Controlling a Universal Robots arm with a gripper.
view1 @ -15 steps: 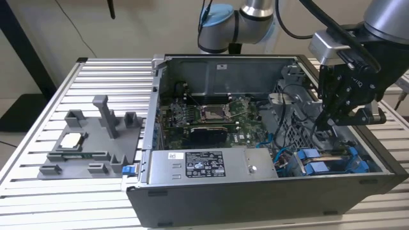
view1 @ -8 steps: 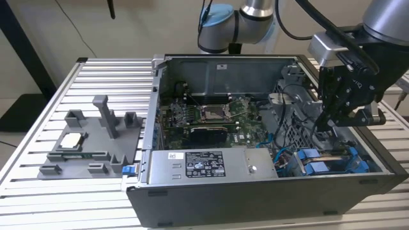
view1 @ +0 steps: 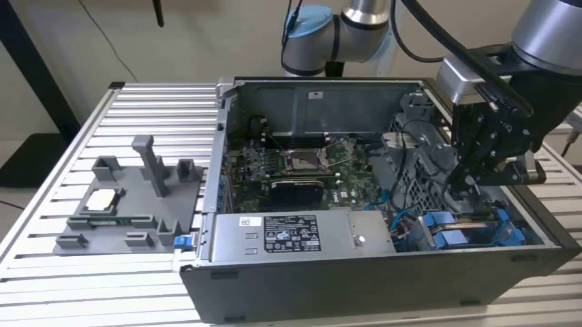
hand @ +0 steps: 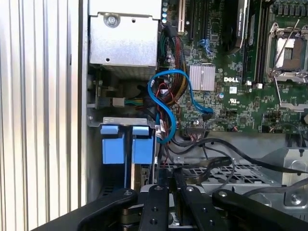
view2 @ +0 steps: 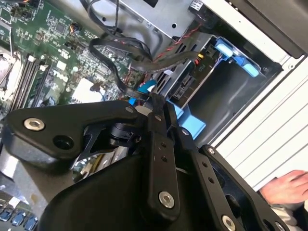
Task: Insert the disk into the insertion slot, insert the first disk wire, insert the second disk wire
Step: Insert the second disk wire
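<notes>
One gripper (view1: 465, 182), mine, hangs inside the case (view1: 364, 286) at the exterior view's right; it is nearly closed. The disk (hand: 133, 149) sits in the insertion slot (hand: 122, 122), little room alongside.

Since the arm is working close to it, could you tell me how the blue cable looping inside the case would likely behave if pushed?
The blue cable would probably flex rather than resist: it hangs in loose curves. Being thin and flat, it looks light. It would likely spring back partly, since one end seems plugged in near the motherboard.
</notes>
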